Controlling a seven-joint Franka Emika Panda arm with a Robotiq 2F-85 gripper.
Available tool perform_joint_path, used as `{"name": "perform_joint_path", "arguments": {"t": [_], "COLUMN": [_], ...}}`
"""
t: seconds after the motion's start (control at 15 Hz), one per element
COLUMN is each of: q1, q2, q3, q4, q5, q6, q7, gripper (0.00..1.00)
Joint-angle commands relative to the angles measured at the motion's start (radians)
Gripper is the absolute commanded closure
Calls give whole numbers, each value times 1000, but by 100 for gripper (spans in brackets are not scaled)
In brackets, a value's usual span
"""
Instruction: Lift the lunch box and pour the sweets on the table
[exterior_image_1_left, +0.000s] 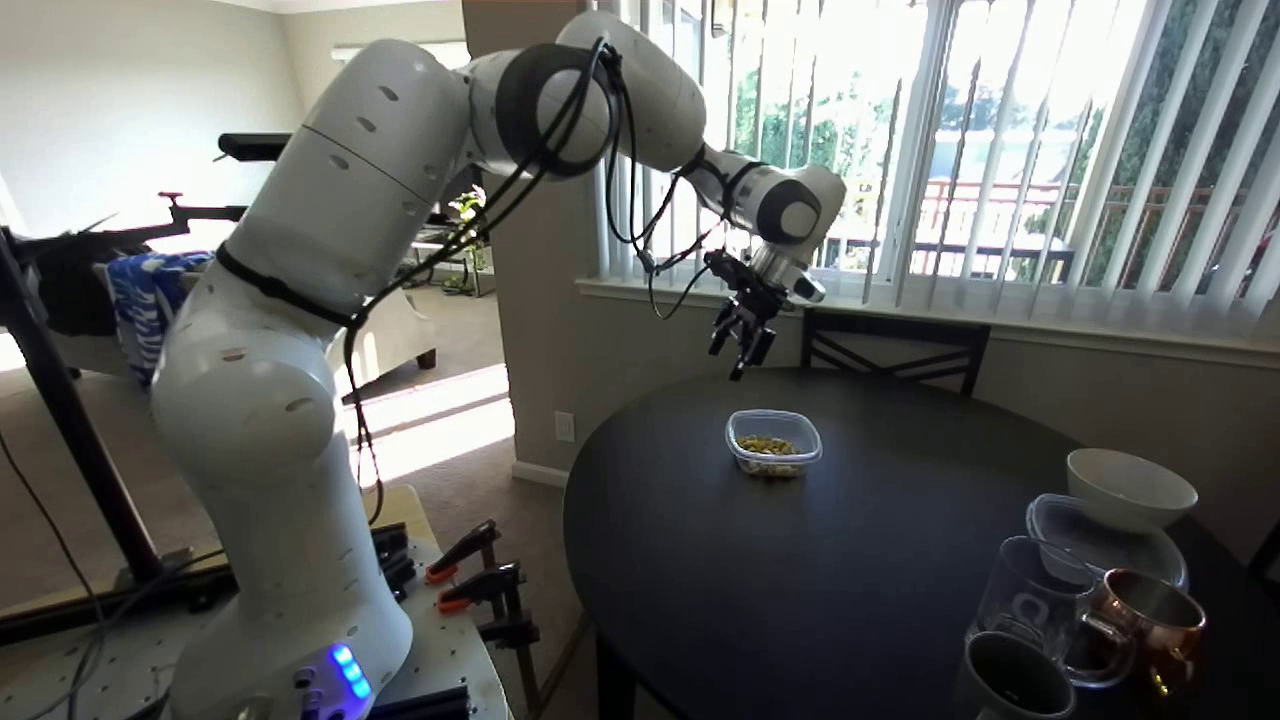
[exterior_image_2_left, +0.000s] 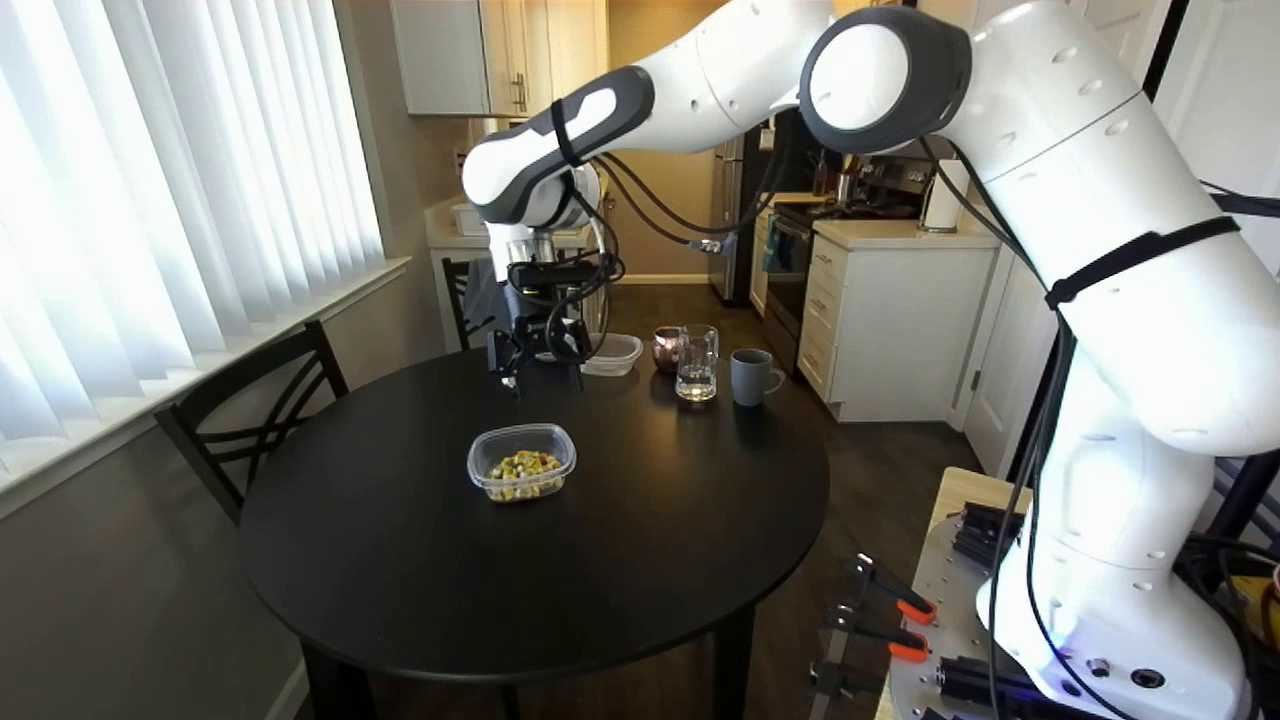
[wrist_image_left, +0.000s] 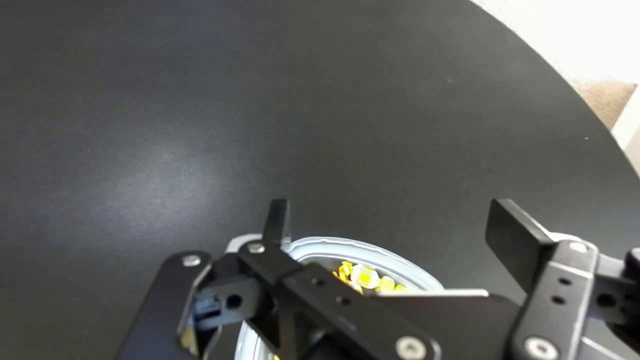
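The lunch box, a clear squarish plastic container (exterior_image_1_left: 735, 446) (exterior_image_2_left: 478, 465), stands upright on the round black table (exterior_image_1_left: 800, 570) (exterior_image_2_left: 440, 590). The golden-yellow sweets (exterior_image_1_left: 768, 446) (exterior_image_2_left: 524, 466) lie inside it. My gripper (exterior_image_1_left: 735, 352) (exterior_image_2_left: 548, 382) is open and empty, above the table and apart from the box. It hangs higher than the box, toward the window in an exterior view. In the wrist view the fingers (wrist_image_left: 392, 220) are wide apart. There the box's rim (wrist_image_left: 350, 246) and some sweets (wrist_image_left: 367, 276) show low in the picture, mostly hidden behind the gripper.
A white bowl (exterior_image_1_left: 1130, 485), a clear container (exterior_image_1_left: 1045, 515), a glass mug (exterior_image_1_left: 1025, 605) (exterior_image_2_left: 697, 350), a copper mug (exterior_image_1_left: 1150, 625) and a grey mug (exterior_image_1_left: 1010, 690) (exterior_image_2_left: 748, 378) stand at the table's edge. A dark chair (exterior_image_1_left: 900, 345) (exterior_image_2_left: 250, 440) is beside the window.
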Motion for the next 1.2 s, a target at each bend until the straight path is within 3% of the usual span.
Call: {"name": "perform_joint_path", "arguments": {"t": [0.0,0.2,0.27,0.33,0.73,0.8,1.13], "q1": [15,-7,-25,-8,-9,5,4], "q2": [72,108,104,94,99,89,182], "q3": [-52,-80,-69,-71,-70,-80,-64], "q4": [106,146,144,118,123,102,131], "q5": [-41,-56,-64,-48,-49,-27,48], "q6": [-77,-117,-145,-94,-99,-15,175], "q7": [136,155,64,113,108,183,319], "gripper": [0,0,0,0,0,0,0]}}
